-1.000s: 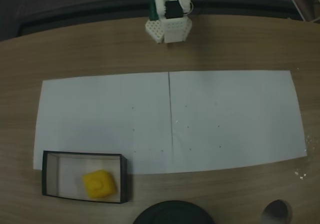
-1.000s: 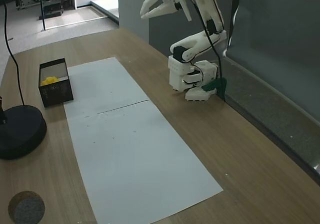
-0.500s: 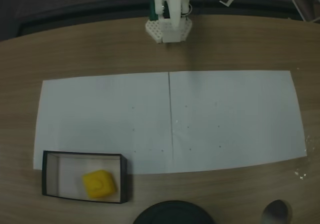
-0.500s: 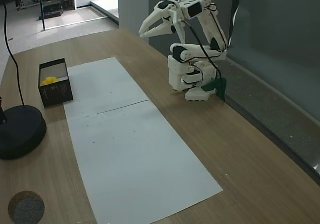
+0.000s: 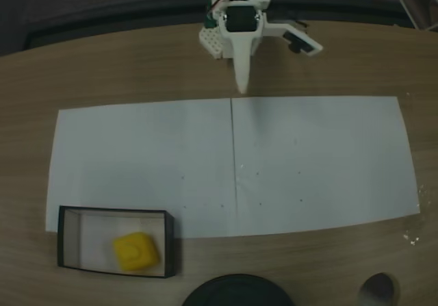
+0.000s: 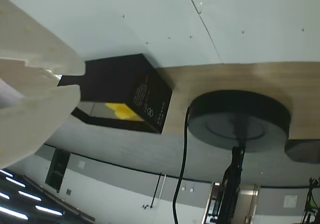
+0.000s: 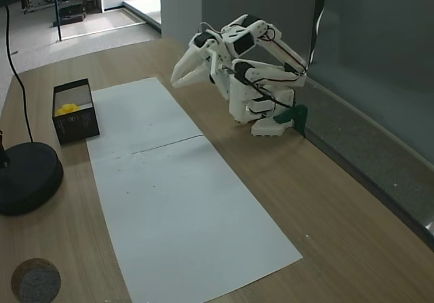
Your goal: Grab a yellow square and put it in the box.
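The yellow square (image 5: 137,251) lies inside the box (image 5: 89,241), a black-walled tray at the near left corner of the paper in a fixed view. In another fixed view the box (image 7: 78,123) stands at the far left with the yellow square (image 7: 66,108) showing over its rim. My gripper (image 5: 241,87) is shut and holds nothing. It hangs low by the arm's base, far from the box, pointing out over the table (image 7: 175,81). In the wrist view the fingers (image 6: 30,98) fill the left side, with the box (image 6: 130,83) and the yellow square (image 6: 122,112) beyond them.
A long white paper sheet (image 5: 308,162) covers the middle of the wooden table. A black round stand base (image 7: 27,177) with a cable sits near the box. A small dark disc (image 7: 35,279) lies at the table's corner. A grey wall runs behind the arm base (image 7: 261,106).
The arm has folded down, and the gripper dropped from high above its base to low over the table's far edge. The yellow square stayed in the box.
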Robot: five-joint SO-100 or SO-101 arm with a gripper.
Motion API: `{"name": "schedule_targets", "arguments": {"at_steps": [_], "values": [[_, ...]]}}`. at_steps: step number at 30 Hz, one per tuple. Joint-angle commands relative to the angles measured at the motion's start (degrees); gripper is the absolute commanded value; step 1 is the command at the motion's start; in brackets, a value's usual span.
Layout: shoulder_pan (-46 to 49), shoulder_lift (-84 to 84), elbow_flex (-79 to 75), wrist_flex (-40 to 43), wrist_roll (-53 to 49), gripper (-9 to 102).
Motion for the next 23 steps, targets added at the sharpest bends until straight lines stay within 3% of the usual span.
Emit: {"name": "schedule_targets", "arguments": {"at_steps": [1, 9, 15, 23], "values": [[0.26, 1.05, 4.66, -2.72, 0.35, 0], [0.26, 1.05, 14.85, -1.32, 1.41, 0], [-0.09, 1.05, 11.51, 11.16, 1.23, 0], [0.09, 1.05, 11.43, 11.16, 1.41, 0]]}}
